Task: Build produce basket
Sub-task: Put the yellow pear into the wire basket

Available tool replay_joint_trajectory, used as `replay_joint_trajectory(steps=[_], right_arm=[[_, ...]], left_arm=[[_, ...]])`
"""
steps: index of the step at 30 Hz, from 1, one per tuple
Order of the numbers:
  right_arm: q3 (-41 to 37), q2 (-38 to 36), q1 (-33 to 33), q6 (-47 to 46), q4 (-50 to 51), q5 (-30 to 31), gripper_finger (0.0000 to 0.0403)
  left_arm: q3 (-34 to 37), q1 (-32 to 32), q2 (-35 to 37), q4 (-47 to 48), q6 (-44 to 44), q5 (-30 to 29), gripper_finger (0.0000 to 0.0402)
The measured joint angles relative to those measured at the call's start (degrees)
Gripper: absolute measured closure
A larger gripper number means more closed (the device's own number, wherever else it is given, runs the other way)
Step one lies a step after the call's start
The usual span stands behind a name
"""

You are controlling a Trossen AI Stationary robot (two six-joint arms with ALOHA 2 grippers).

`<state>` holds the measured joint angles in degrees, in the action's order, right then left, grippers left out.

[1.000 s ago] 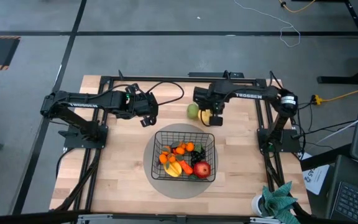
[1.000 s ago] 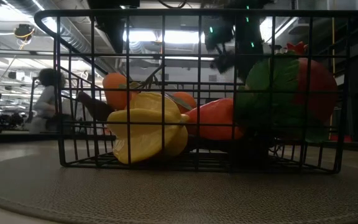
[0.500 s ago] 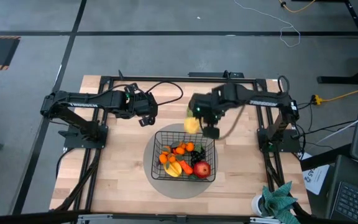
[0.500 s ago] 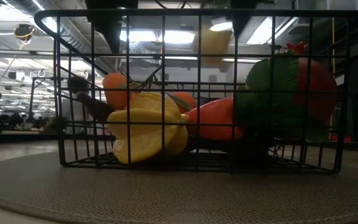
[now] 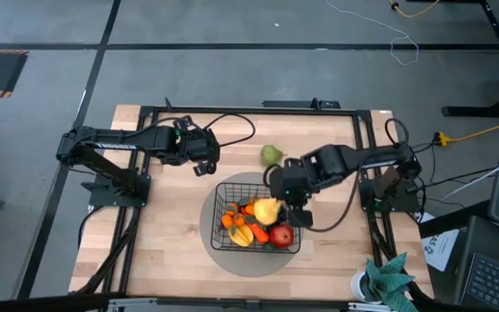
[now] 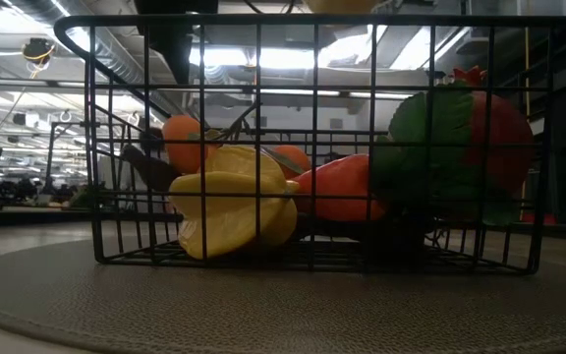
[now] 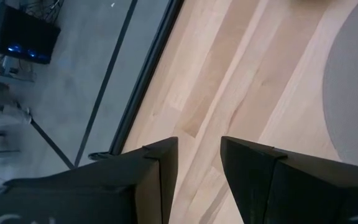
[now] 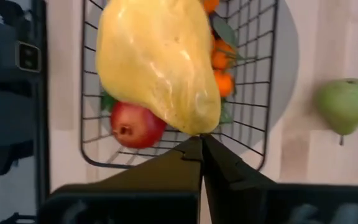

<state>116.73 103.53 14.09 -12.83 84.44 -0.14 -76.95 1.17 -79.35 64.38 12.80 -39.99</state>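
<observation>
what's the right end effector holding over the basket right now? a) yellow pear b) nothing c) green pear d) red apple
A: the right end effector is shut on a yellow pear above the basket, while the green pear sits on the table and the red apple lies inside the basket.

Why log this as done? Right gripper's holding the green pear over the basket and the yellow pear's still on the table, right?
Colours are swapped. The right gripper is shut on the yellow pear above the basket; the green pear lies on the table behind the basket. The high and right wrist views show it.
</observation>
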Motion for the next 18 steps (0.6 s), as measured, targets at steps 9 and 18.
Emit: replay_joint_trajectory(steps=[9, 18], right_arm=[[0.01, 0.00, 2.62, -4.84, -3.86, 0.07, 0.0403], [0.00, 0.00, 3.49, -8.40, -3.69, 0.04, 0.0403]], left_arm=[[0.00, -0.17, 0.00, -2.10, 0.39, 0.02, 0.0292], [0.00, -0.25, 0.00, -0.84, 10.82, 5.44, 0.0292]])
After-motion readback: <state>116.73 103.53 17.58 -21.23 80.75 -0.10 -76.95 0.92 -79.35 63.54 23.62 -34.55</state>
